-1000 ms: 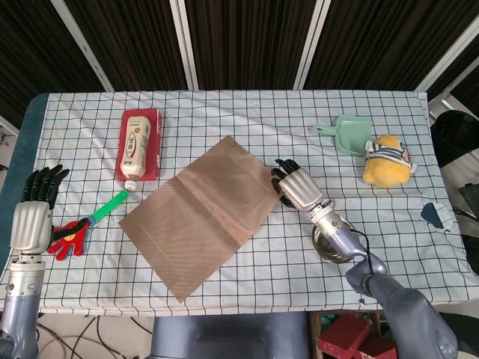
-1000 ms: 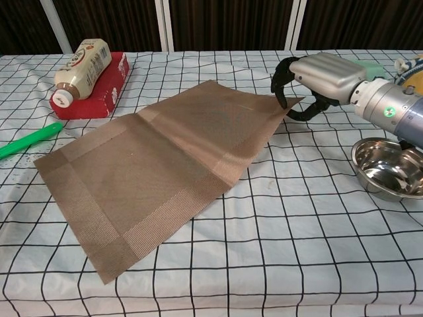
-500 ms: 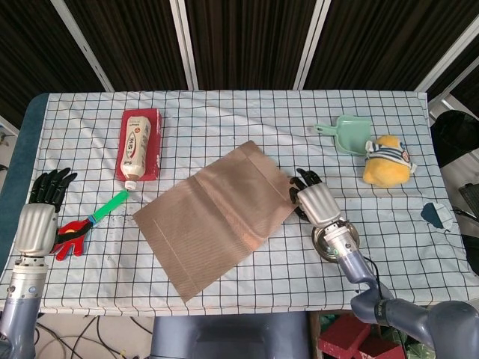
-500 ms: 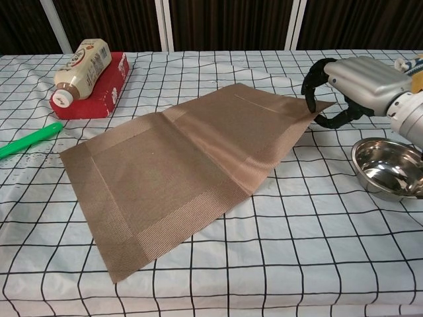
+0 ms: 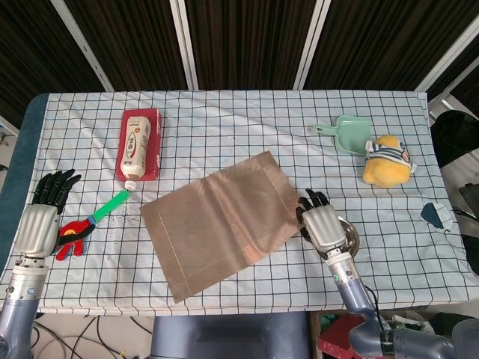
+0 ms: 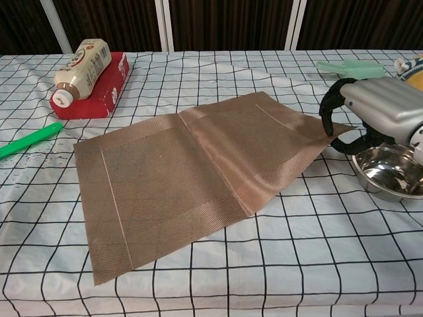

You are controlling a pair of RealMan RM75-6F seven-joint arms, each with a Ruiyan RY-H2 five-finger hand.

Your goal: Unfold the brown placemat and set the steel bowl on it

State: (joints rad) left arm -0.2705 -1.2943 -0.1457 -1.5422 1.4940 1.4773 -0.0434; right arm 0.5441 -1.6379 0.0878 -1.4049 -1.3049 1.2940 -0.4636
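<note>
Placemat (image 5: pixel 221 226) lies opened out near the middle of the checked table (image 5: pixel 299 112), one crease running across it. Its right corner is lifted off the cloth, so the mat bows up on that side; the left part lies flat.

Right hand (image 5: pixel 323 225) pinches that raised corner: in the chest view the dark fingers (image 6: pixel 328 107) curl over the mat's edge and a thumb comes up from beneath, with the corner between them. The silver back of the hand faces up.

Steel bowl (image 6: pixel 390 172) sits upright on the table just beside the right hand, on its outer side, partly hidden under the hand in the head view. It is off the mat, close to the mat's held corner; whether the hand touches the bowl I cannot tell.

Left hand (image 5: pixel 43 219) is at the table's left edge, well apart from the mat, fingers spread, holding nothing. Just beside it lies a red and green clapper toy (image 5: pixel 93 220).

Farther back: a bottle (image 5: pixel 136 153) lying on a red box (image 5: pixel 153 146), a green scoop (image 5: pixel 344 134), and a yellow plush toy (image 5: pixel 387 162) at the right.
</note>
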